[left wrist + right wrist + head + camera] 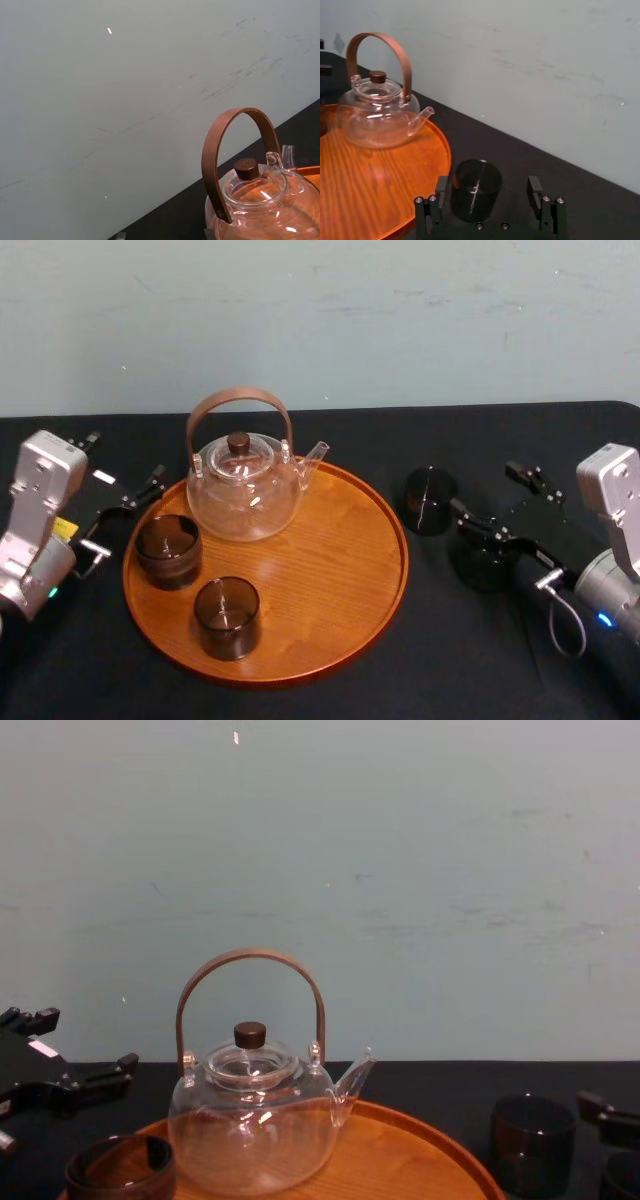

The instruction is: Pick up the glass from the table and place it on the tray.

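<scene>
Small smoky-dark glass [428, 500], a squat straight-walled cylinder, upright on the black-draped table [330, 435] just right of the tray [340, 580], not yet on it. Right tool [488, 181] low, right of the tray, fingers spread wide, glass close before them and nearer one: probably set for a side grasp. Left tool [88, 1042] idle off the tray's left rim, fingers apart. On the tray's warm grained wood, a clear bulbous teapot [245, 495] with arched brown handle and two matching glasses [168, 550]; bare space toward its right.
</scene>
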